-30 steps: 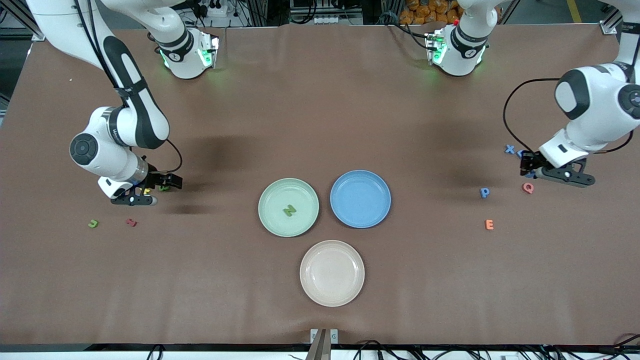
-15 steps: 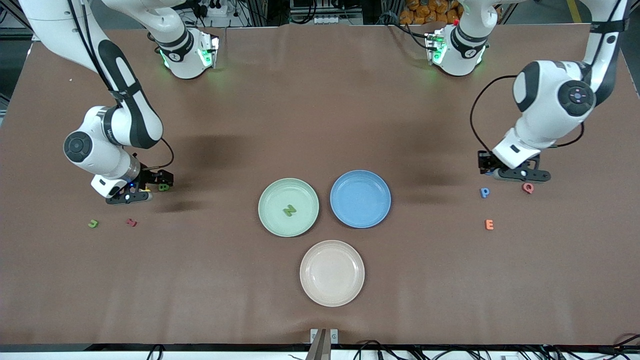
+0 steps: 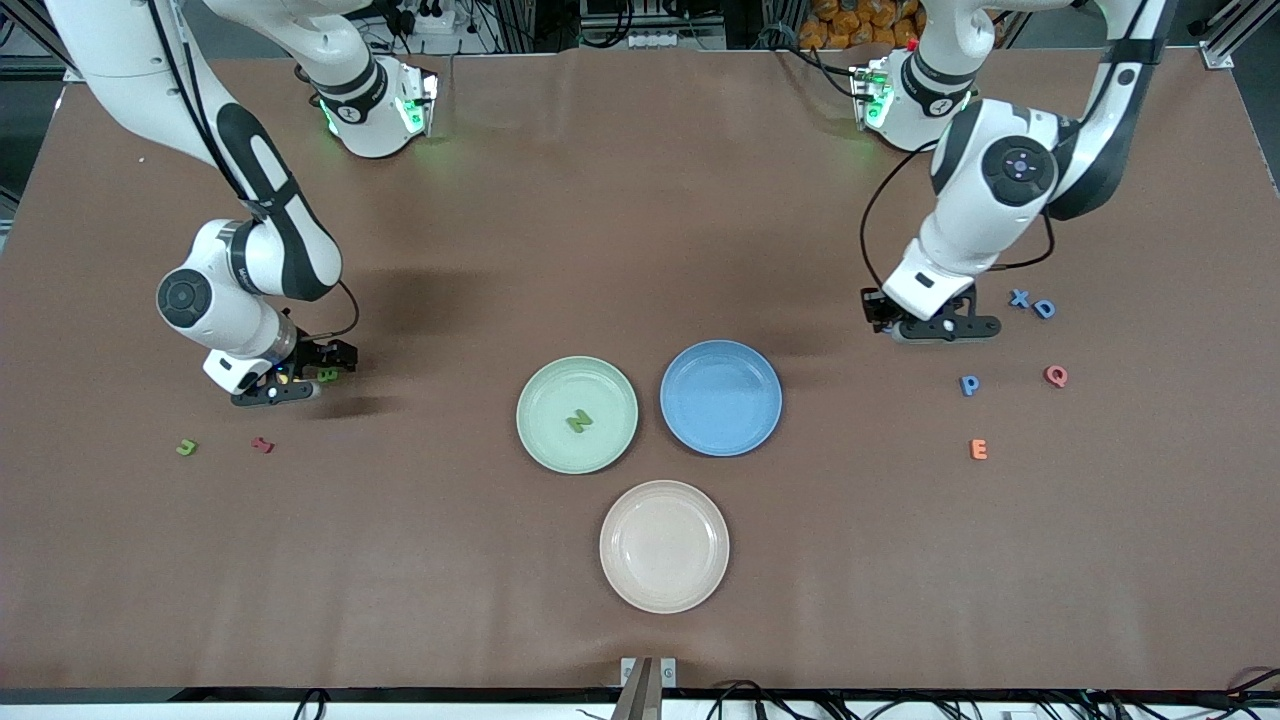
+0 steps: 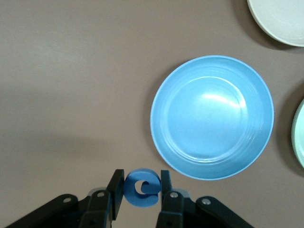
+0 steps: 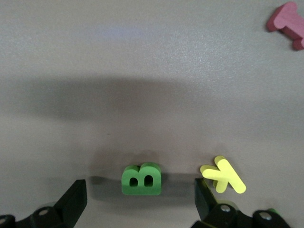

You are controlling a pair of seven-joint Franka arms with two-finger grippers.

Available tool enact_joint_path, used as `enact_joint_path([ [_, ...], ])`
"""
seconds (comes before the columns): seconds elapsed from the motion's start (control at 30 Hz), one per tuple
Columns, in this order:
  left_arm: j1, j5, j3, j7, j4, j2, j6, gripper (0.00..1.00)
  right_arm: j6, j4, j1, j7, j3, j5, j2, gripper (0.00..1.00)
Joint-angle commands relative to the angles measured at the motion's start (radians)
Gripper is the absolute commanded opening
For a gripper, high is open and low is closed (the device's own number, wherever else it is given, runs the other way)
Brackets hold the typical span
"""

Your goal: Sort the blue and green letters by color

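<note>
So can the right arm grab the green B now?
Probably yes. The right tool is open with a finger on each side of the B, and the yellow K lies just outside one finger.

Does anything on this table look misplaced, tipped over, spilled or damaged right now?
Nothing stands out. The green N lies in the pale green plate, the round blue plate and beige plate sit upright and unbroken, and loose foam letters lie scattered toward both ends of the brown table.

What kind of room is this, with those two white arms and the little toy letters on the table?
Most likely a robotics lab or test bench. Two robot arms are bolted along one edge of a brown-covered table, cables and power strips crowd its edges, and three small plates, including a blue plate, look staged for a sorting trial.
</note>
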Motion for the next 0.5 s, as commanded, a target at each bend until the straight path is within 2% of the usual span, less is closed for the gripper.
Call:
enact_joint_path([
  [0.0, -0.027, -0.008, 0.006, -0.058, 0.104, 0.092, -0.016, 0.14, 0.007, 0.000, 0.008, 0.012, 0.006, 0.005, -0.004, 1.00],
  [0.17, -0.062, 0.003, 0.011, -0.119, 0.184, 0.161, -0.016, 0.13, 0.007, 0.000, 0.010, 0.013, 0.006, 0.008, -0.002, 0.99],
  [0.4, -0.094, 0.022, 0.026, -0.162, 0.235, 0.212, -0.014, 0.13, 0.009, -0.002, 0.010, 0.013, 0.006, 0.010, -0.004, 0.63],
  [0.47, -0.099, 0.022, 0.032, -0.162, 0.255, 0.228, -0.014, 0.13, 0.007, -0.002, 0.010, 0.013, 0.006, 0.008, -0.004, 0.57],
])
